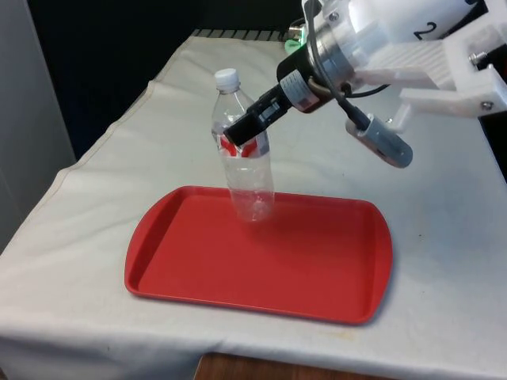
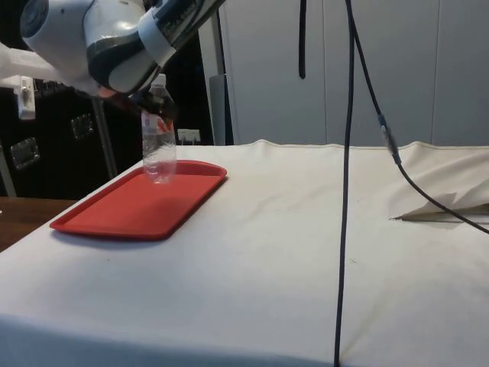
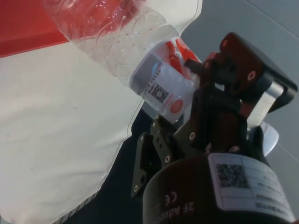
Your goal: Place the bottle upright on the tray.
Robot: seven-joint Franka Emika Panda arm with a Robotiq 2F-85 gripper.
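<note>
The gripper [image 1: 244, 131] is clamped on the bottle [image 1: 242, 150] at its label, the black fingers [image 1: 255, 120] pressing on the red and white band about midway up the body. The bottle is clear plastic with a white cap [image 1: 226, 77] on top, and it stands nearly upright, leaning slightly with the cap toward the front view's left. Its base is at the tray [image 1: 317, 269], near the far rim and left of the tray's middle in the front view; whether the base touches the red surface or hangs just above it, I cannot tell. In the side view the bottle [image 2: 159, 145] is over the far part of the tray [image 2: 122, 210], its top partly hidden by the arm. The tray is red, rectangular with rounded corners and a raised lip, and lies flat on the white cloth [image 1: 95, 198] close to the table's near edge in the front view. In the wrist view the bottle [image 3: 135, 51] runs slantwise from the gripper [image 3: 187, 100] toward the tray [image 3: 23, 23], its label showing a small printed code square, with the 2 fingers [image 3: 210, 116] closed against the label end. A black cable [image 2: 345, 191] hangs down across the side view, in front of the cloth.
</note>
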